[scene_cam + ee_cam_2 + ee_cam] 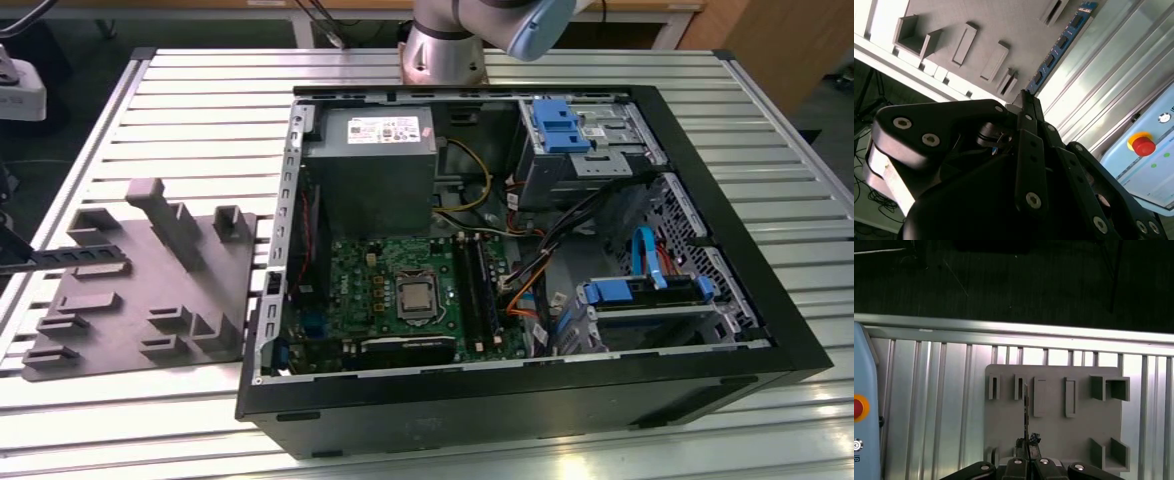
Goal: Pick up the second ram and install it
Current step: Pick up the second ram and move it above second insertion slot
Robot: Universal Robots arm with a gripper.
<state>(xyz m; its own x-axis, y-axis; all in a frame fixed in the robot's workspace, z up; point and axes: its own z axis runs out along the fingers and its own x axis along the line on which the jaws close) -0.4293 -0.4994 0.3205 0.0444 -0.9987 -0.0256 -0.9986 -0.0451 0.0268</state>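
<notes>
Over the grey tray (1059, 435), the tool (1025, 100) pinches the second ram (1056, 50), hiding its near end

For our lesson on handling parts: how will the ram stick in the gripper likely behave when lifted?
The second ram looks thin and straight, so probably stiff and light. Seemingly gripped at one end by the gripper, it may tilt. Its exposed chips suggest fragility.

Ribbed aluminium tabletop (200, 90); wooden furniture (787, 45) behind; dark floor (1054, 285), cables (956, 276) beyond table edge.
</notes>
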